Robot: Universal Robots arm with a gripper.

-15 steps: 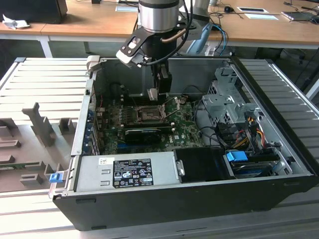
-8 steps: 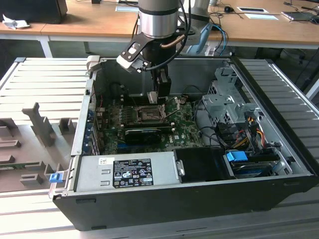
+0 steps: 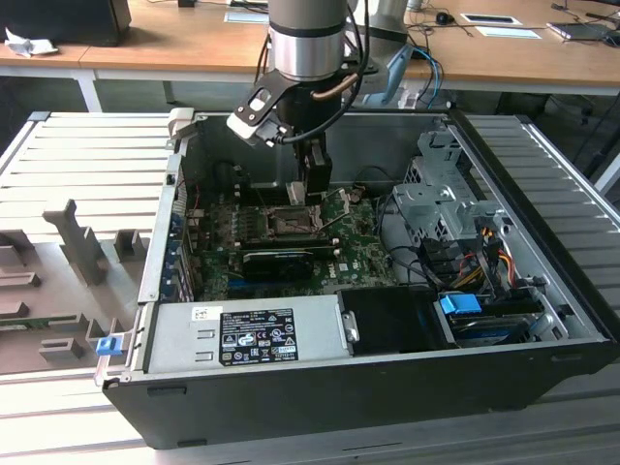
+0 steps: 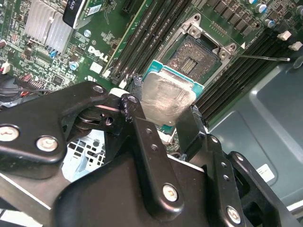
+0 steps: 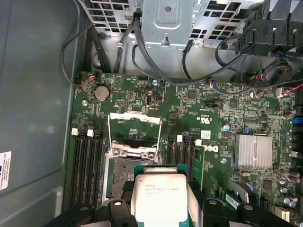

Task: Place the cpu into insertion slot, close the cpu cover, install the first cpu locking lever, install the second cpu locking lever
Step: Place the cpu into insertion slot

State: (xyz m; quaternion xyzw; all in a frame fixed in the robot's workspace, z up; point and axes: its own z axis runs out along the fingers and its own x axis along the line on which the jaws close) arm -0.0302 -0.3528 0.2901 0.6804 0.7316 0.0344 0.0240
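Second wrist view, end effector (image 4: 162, 113) pinching cpu (image 4: 166, 94), near open insertion slot (image 4: 194, 56)

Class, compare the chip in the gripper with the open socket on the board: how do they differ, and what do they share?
The chip has a pale silver-grey top; the socket is dark inside. The chip is clamped in the gripper, off the board; the socket is fixed on the board and empty. Both are square and look similar in size.
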